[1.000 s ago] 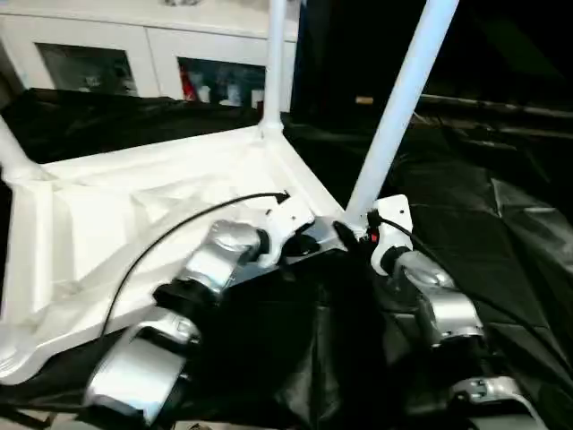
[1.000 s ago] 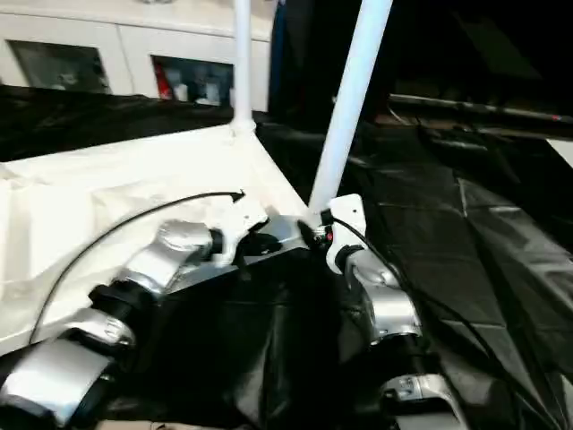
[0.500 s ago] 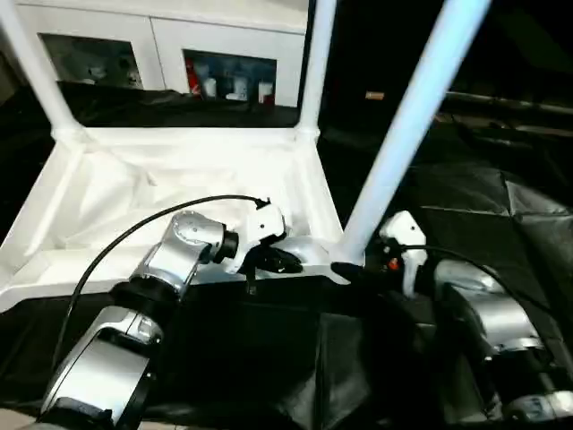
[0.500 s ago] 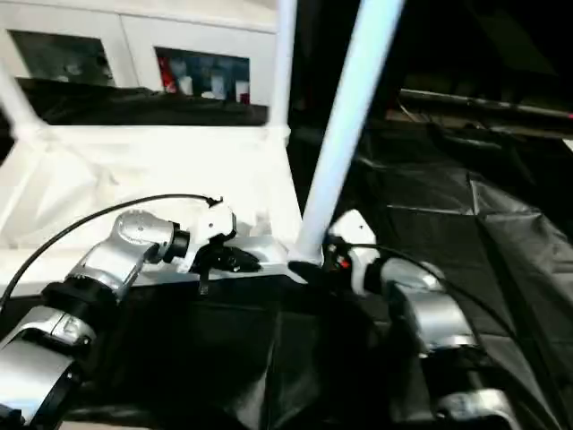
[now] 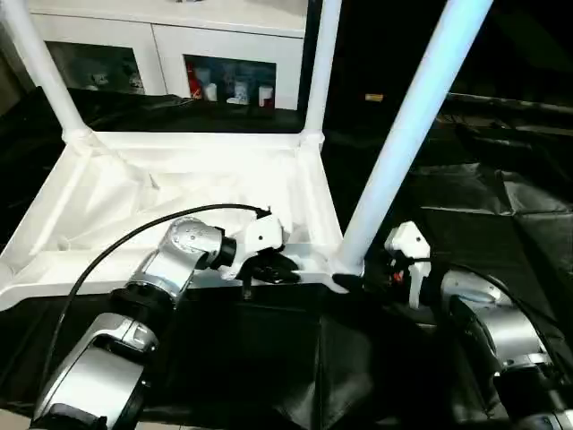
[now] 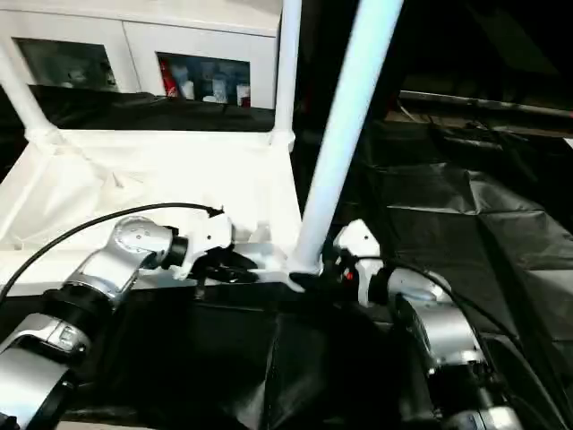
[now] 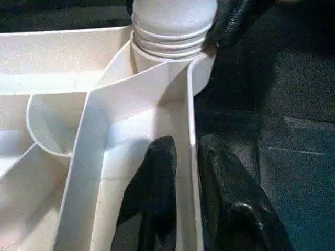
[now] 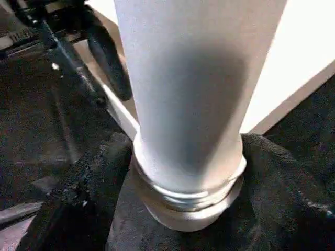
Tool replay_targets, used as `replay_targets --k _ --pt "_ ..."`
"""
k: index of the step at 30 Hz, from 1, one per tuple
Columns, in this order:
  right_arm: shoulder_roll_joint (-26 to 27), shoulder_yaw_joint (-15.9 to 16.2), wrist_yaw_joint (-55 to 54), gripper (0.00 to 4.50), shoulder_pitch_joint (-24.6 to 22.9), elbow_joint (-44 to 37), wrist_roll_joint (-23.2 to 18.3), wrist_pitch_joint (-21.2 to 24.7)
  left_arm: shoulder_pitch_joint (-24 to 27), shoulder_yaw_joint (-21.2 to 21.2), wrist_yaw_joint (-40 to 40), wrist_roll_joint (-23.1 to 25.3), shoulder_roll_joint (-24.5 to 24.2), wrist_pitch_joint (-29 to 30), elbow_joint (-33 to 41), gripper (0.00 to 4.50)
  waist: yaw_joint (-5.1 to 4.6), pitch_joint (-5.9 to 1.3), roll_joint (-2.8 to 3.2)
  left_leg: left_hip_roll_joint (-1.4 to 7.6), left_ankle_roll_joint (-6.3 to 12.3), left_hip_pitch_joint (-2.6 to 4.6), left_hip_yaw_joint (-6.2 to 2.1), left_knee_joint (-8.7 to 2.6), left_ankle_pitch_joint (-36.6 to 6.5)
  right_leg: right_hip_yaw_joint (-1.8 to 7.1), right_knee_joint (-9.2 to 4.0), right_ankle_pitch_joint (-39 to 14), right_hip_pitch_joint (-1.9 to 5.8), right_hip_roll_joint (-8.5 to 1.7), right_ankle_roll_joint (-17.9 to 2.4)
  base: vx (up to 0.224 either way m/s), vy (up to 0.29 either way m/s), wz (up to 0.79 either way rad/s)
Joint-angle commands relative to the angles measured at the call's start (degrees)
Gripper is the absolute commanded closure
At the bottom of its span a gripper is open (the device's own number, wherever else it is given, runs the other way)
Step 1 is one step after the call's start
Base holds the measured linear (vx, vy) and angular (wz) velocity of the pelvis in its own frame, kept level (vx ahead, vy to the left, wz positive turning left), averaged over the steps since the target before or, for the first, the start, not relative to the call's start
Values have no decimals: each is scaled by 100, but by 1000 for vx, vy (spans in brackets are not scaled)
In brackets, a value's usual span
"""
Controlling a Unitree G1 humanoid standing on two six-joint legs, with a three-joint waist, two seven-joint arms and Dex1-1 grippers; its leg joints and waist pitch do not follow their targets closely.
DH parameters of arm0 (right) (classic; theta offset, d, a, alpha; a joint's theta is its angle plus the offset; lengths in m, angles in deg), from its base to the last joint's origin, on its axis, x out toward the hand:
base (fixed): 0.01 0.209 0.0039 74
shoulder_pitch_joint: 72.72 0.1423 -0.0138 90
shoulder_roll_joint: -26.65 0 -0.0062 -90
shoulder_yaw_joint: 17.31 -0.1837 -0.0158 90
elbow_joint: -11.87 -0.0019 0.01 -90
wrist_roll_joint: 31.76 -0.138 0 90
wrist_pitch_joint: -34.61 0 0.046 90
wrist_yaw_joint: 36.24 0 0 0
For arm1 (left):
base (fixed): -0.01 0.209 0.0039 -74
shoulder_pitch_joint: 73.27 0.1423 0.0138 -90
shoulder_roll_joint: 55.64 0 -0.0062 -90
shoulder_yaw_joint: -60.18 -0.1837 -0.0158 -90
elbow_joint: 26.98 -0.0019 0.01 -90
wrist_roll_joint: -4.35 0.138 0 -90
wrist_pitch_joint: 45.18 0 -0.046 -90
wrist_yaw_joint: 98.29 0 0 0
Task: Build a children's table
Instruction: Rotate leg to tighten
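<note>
The all-white plastic children's table top (image 5: 170,193) lies upside down on a crinkled black sheet (image 5: 483,206), ribbed underside up, with three smooth round tube legs rising from its corner sockets. The right gripper (image 8: 183,172) has its jaws set wide around the collared base of the nearest leg (image 5: 407,134), a pad on each side of it; whether they press it I cannot tell. The left gripper (image 7: 183,198) straddles the thin side wall of the top beside that socket, jaws close on either side — one finger (image 7: 154,183) inside, the other outside.

The risk, as I judge it: the leg leans a little, so it may not be fully seated, and letting go could let it tip or lift out. The slick, glossy plastic offers little friction, the wall could flex under the pinch, and the sheet could let the top slide
</note>
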Motion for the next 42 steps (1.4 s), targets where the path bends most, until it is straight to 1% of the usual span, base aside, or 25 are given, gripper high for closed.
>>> replay_targets --k 1,3,4,7,8,10,12,13,15,16,17,18,19,21,25,27,28,29,30,31,33,37,38,41,42 --pt "11 209 223 99 -68 -107 -11 18 129 -172 74 230 -34 81 -347 365 -6 -222 16 138 214 20 -56 -368 -1416 180 -398 -937 243 -227 -1329 0 0 0" --pt "14 219 229 99 -83 -127 -17 17 75 -106 -31 101 -19 112 -407 365 -9 -222 20 134 191 21 -57 -371 -1469 181 -407 -1034 237 -226 -1306 0 0 0" --pt "10 231 235 99 -100 -144 -17 11 64 -85 -110 41 -19 156 -406 380 -4 -228 43 135 180 27 -59 -372 -1455 183 -405 -1011 240 -230 -1312 0 0 0" --pt "2 239 233 99 -114 -164 -14 11 68 -139 -194 69 -49 208 -388 399 -8 -239 31 136 210 10 -62 -363 -1329 182 -377 -783 258 -229 -1357 0 0 0" --pt "-2 240 232 99 -119 -177 -12 17 69 -172 -219 104 -65 221 -389 419 -11 -241 32 134 223 7 -62 -361 -1293 181 -371 -732 261 -229 -1370 0 0 0" --pt "5 244 206 99 -86 -166 3 15 61 -237 -219 194 -100 242 -421 431 -19 -250 53 137 257 14 -59 -352 -1209 177 -347 -493 263 -223 -1449 0 0 0" --pt "27 237 171 99 -58 -152 8 9 53 -266 -259 216 -115 286 -428 442 -30 -244 52 133 278 15 -51 -351 -1240 175 -351 -485 263 -220 -1489 0 0 0" --pt "72 226 77 99 -8 -98 39 -2 49 -306 -321 244 -136 354 -426 446 -32 -243 33 133 279 12 -50 -351 -1256 175 -355 -527 266 -224 -1488 0 0 0" --pt "107 240 5 99 38 -40 91 -21 54 -331 -352 267 -154 372 -411 446 -36 -238 38 133 248 11 -56 -358 -1296 177 -366 -710 264 -233 -1454 0 0 0" --pt "111 247 -4 99 45 -29 106 -33 55 -333 -356 270 -156 372 -408 446 -38 -238 25 132 243 13 -55 -357 -1305 177 -372 -748 263 -230 -1441 0 0 0" --pt "161 281 -175 99 118 102 248 -91 77 -348 -393 280 -161 410 -376 446 -40 -232 25 136 236 11 -58 -362 -1328 178 -378 -816 259 -232 -1423 0 0 0" --pt "161 281 -175 99 118 102 248 -91 77 -348 -393 280 -161 410 -376 446 -51 -227 39 135 196 11 -61 -369 -1347 175 -382 -909 244 -232 -1404 0 0 0" --pt "210 302 -286 99 208 240 340 -171 93 -328 -368 247 -144 409 -344 446 -51 -227 11 135 176 10 -63 -371 -1389 175 -388 -1028 245 -239 -1365 0 0 0" --pt "235 299 -353 99 259 306 370 -159 101 -305 -349 208 -127 422 -329 446 -54 -227 22 137 157 24 -63 -371 -1443 182 -401 -1145 234 -242 -1340 0 0 0" --pt "320 241 -431 99 438 482 360 -148 138 -238 -275 109 -67 454 -279 446 -56 -231 14 137 177 13 -61 -370 -1349 185 -378 -955 239 -233 -1364 0 0 0" --pt "328 244 -442 127 454 506 371 -165 138 -231 -270 103 -64 461 -277 450 -55 -231 16 133 195 10 -57 -365 -1311 187 -373 -884 246 -229 -1365 0 0 0" --pt "345 250 -460 134 479 552 382 -191 137 -219 -256 94 -60 472 -279 450 -53 -231 1 130 210 9 -55 -362 -1312 187 -373 -898 246 -230 -1360 0 0 0" --pt "350 252 -463 137 485 563 385 -199 137 -217 -253 94 -60 474 -278 450 -55 -227 4 130 213 8 -54 -365 -1325 187 -377 -935 242 -231 -1352 0 0 0" --pt "365 258 -473 154 510 617 396 -231 134 -211 -237 92 -55 483 -280 450 -57 -225 3 128 209 2 -56 -366 -1353 187 -390 -1031 243 -236 -1325 0 0 0" --pt "375 265 -478 154 518 640 399 -249 137 -208 -220 93 -56 480 -272 450 -58 -223 -17 131 209 6 -56 -369 -1373 185 -396 -1100 239 -235 -1307 0 0 0" --pt "388 266 -474 168 525 660 390 -255 137 -198 -194 92 -54 482 -268 450 -57 -212 5 134 178 15 -59 -378 -1485 189 -424 -1353 217 -241 -1256 0 0 0" --pt "430 273 -509 175 501 655 378 -251 147 -142 -62 77 -24 475 -282 450 -63 -214 14 136 135 20 -66 -388 -1561 190 -433 -1432 208 -231 -1195 0 0 0" --pt "492 247 -618 175 452 643 369 -232 140 -105 134 99 30 468 -324 450 -64 -214 28 135 132 17 -67 -389 -1551 192 -428 -1400 211 -232 -1198 0 0 0" --pt "684 138 -1110 176 383 703 432 -220 119 -62 578 173 168 477 -431 450 -63 -206 15 129 94 22 -67 -393 -1636 190 -458 -1608 193 -235 -1142 0 0 0" --pt "755 95 -1309 176 376 747 465 -220 114 -51 709 189 219 490 -458 450 -72 -205 31 130 78 23 -67 -396 -1660 196 -458 -1657 173 -234 -1124 0 0 0"
